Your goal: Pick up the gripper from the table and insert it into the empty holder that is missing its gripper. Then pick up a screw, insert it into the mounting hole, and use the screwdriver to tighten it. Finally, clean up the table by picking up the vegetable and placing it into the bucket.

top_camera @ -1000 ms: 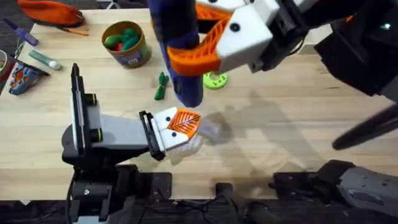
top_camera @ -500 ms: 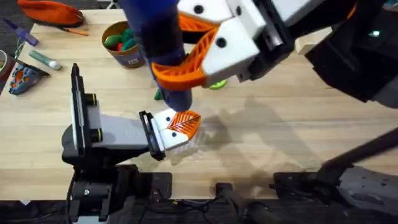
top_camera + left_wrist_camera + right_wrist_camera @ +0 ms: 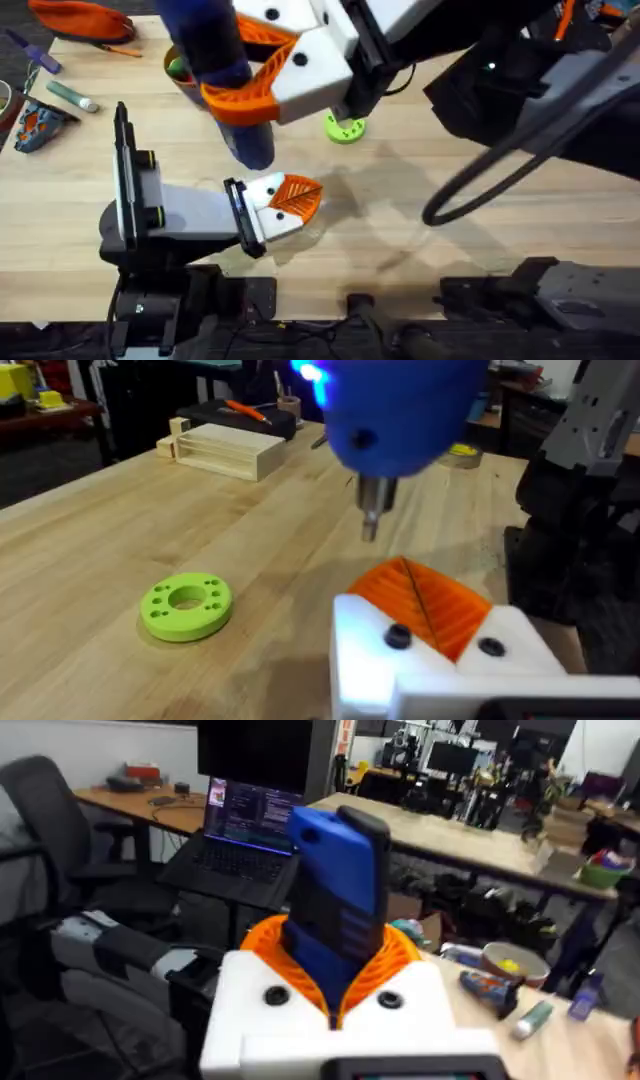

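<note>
Clamping the screwdriver (image 3: 225, 70), the right gripper (image 3: 265, 75) holds its tip above the seated gripper (image 3: 425, 605); tightening and vegetable cleanup appear outstanding

The screwdriver (image 3: 228, 75) hangs above the holder (image 3: 272, 208), with the disc (image 3: 345, 129) to its right.

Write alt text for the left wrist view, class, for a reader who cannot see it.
A blue screwdriver hangs tip-down just above an orange gripper seated in a white holder at the near edge. A round green disc with holes lies on the wooden table, and a pale wooden box sits farther back.
</note>
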`<move>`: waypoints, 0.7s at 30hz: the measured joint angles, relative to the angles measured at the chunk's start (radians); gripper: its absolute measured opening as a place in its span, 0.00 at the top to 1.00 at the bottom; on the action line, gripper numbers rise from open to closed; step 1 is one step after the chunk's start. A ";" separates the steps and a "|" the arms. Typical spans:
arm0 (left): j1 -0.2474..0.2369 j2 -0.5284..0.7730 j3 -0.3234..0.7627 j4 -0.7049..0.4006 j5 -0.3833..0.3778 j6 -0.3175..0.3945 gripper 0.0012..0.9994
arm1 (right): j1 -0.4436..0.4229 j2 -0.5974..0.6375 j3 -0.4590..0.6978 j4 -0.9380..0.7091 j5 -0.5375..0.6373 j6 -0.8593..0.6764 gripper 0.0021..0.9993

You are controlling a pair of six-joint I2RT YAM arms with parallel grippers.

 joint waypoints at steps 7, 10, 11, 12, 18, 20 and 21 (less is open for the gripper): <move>0.000 0.000 0.000 0.000 0.000 0.000 1.00 | 0.000 0.006 0.000 0.045 -0.045 0.041 0.98; 0.000 0.000 0.000 0.000 0.000 0.000 1.00 | 0.000 0.006 0.000 0.035 -0.063 0.046 0.98; 0.000 0.000 0.000 0.000 0.000 0.000 1.00 | 0.000 0.006 0.000 0.031 -0.066 0.046 0.98; 0.000 0.000 0.000 0.000 0.000 0.000 1.00 | 0.000 0.006 0.000 0.029 -0.069 0.047 0.98; 0.000 0.000 0.000 0.000 0.000 0.000 1.00 | 0.000 0.006 -0.027 0.037 -0.062 0.053 0.98; 0.000 0.000 0.000 0.000 0.000 0.000 1.00 | 0.000 0.006 -0.049 0.037 -0.055 0.057 0.98; 0.000 0.000 0.000 0.000 0.000 0.000 1.00 | 0.000 0.006 -0.055 0.038 -0.054 0.058 0.98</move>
